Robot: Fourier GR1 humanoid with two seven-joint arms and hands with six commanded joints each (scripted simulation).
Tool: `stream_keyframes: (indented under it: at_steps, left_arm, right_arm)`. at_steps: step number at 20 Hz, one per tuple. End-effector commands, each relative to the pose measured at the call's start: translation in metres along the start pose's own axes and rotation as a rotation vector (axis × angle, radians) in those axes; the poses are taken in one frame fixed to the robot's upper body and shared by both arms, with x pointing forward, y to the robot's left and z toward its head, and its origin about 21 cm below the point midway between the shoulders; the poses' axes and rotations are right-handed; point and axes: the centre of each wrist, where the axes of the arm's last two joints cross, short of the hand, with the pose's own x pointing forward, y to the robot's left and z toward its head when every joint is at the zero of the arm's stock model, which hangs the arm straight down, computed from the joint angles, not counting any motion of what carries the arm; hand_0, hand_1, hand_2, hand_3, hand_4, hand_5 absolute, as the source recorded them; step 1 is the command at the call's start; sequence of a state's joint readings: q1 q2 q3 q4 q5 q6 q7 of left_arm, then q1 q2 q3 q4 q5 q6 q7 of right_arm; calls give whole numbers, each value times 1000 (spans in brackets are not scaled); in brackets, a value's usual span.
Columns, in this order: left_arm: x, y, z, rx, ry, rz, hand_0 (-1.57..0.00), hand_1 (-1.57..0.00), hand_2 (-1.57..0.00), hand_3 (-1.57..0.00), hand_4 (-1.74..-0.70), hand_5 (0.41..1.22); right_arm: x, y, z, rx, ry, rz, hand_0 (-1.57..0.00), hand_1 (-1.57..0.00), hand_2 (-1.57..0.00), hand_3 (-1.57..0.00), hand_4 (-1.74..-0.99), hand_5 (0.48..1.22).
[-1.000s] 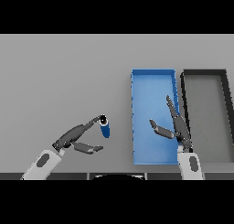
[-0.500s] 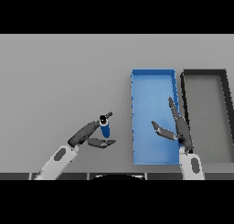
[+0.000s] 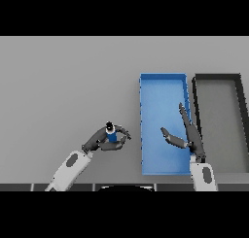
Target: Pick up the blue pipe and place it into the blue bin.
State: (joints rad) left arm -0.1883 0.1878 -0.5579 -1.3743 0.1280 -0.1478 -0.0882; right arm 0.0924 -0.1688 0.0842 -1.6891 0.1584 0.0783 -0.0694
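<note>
The blue pipe (image 3: 112, 135), short with a dark end, stands on the grey table left of the blue bin (image 3: 146, 91). My left hand (image 3: 103, 138) reaches in from the lower left and its fingers and thumb curl round the pipe. The blue bin is a long open tray at centre right. Over the bin's right half, my right hand (image 3: 188, 136) hangs open with fingers straight and thumb spread, holding nothing.
A dark grey bin (image 3: 239, 91) of similar size lies just right of the blue one, their long walls nearly touching. Bare grey tabletop (image 3: 63, 86) stretches to the left and behind the pipe.
My left hand has moved right toward the blue bin and closed its fingers and thumb round the pipe. The right hand has barely shifted.
</note>
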Motion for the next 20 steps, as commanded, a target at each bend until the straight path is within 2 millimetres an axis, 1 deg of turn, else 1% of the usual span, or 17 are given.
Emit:
stream_keyframes:
  at_steps: [1,2,3,4,5,7,8,9,10,12,14,16,18,19,20]
  left_arm:
    - [-2,-5,-1,-7,-26,-3,-648,-828,-936,-914,-1450,941]
    - [-4,-7,1,-4,-53,0,-833,-976,-1063,-1015,-1505,997]
    - [-3,-7,-1,-11,-52,-2,-981,-1095,-1164,-1112,-1551,1042]
    - [-3,-11,-2,-20,-60,1,-1099,-1190,-1246,-1196,-1588,1078]
    - [-3,-12,-1,-19,-65,-5,-1193,-1266,-1311,-1258,-1617,1106]
    - [0,-17,0,-19,-62,-25,-1329,-1376,-1404,-1370,-1561,1148]
    - [-1,-20,1,-23,-68,-32,-1378,-1415,-1438,-1411,-1541,1162]
    - [0,-23,2,-28,-75,-42,-1416,-1446,-1464,-1443,-1525,1174]
    - [1,-22,0,-18,-78,-60,-1447,-1471,-1486,-1468,-1512,1183]
    - [9,-25,-1,-10,-135,-49,-1492,-1507,-1516,-1505,-1494,1197]
    - [25,-25,-10,-7,-220,-36,-1520,-1530,-1536,-1529,-1485,1206]
    - [36,-29,-11,-17,-275,-33,-1539,-1545,-1549,-1544,-1480,1211]
    - [46,-30,-15,-18,-267,-45,-1550,-1554,-1557,-1554,-1476,1215]
    - [51,-31,-17,-23,-273,-46,-1554,-1558,-1560,-1557,-1475,1216]
    - [55,-32,-21,-32,-272,-62,-1558,-1560,-1562,-1560,-1474,1217]
  right_arm:
    - [0,0,1,3,-8,-5,1,1,1,1,-1189,562]
    - [3,-2,-1,0,-9,0,1,1,1,1,-1184,562]
    - [3,-3,0,1,-10,8,1,1,1,1,-1182,562]
    - [5,-2,-1,0,-12,13,1,1,1,1,-1179,561]
    - [1,-3,1,1,-6,13,1,1,1,1,-1178,561]
    - [2,-1,-2,1,-11,18,1,1,1,1,-1176,559]
    - [2,0,1,5,-13,10,1,1,1,1,-1176,559]
    - [1,2,-1,9,-6,7,1,1,1,1,-1174,558]
    - [1,0,-1,5,-6,8,1,1,1,1,-1171,558]
    - [0,1,0,12,1,15,1,1,1,1,-1160,554]
    - [1,-1,-1,6,16,24,1,1,1,1,-1154,550]
    - [3,-2,-3,3,-3,40,1,1,1,1,-1144,551]
    - [2,1,1,5,1,32,1,1,1,1,-1138,555]
    - [0,-1,0,3,3,40,1,1,1,1,-1135,559]
    - [3,-2,-1,2,5,46,1,1,1,1,-1129,561]
